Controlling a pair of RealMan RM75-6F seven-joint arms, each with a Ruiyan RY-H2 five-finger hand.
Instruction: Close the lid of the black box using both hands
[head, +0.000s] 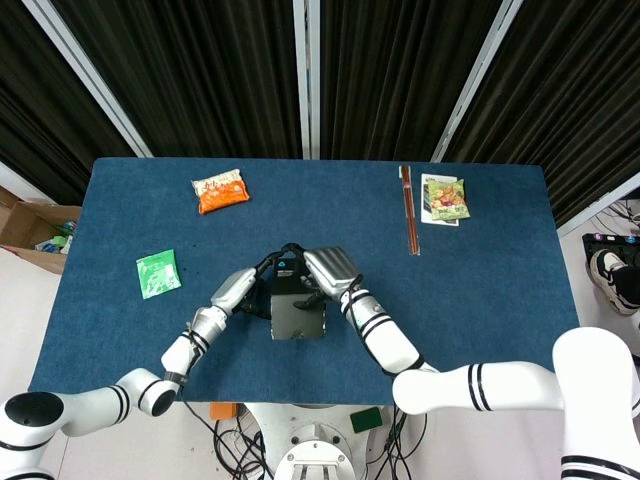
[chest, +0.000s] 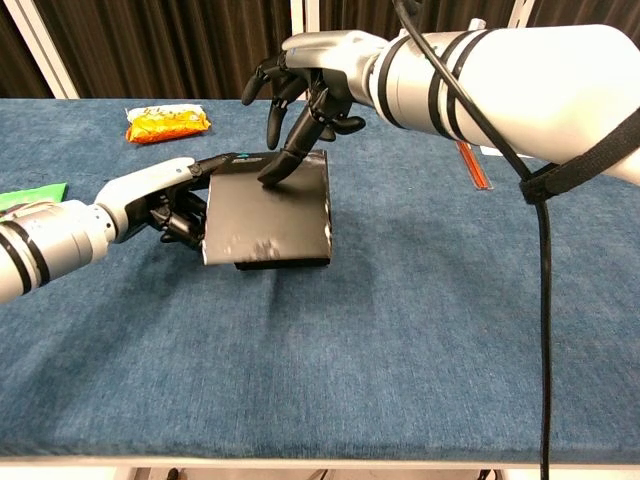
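The left hand (chest: 165, 200) braces the left wall of the black box (chest: 268, 212) at mid counter (chest: 420, 330), fingers spread against it, gripping nothing. The lid (chest: 272, 205) lies down over the box, and the right hand (chest: 305, 90), fingers apart, presses its far edge with fingertips (chest: 272, 176). Closing looks nearly finished; next probably comes a firm downward press to seat it, and only the chest view shows the fingertip contact, which the head view hides.
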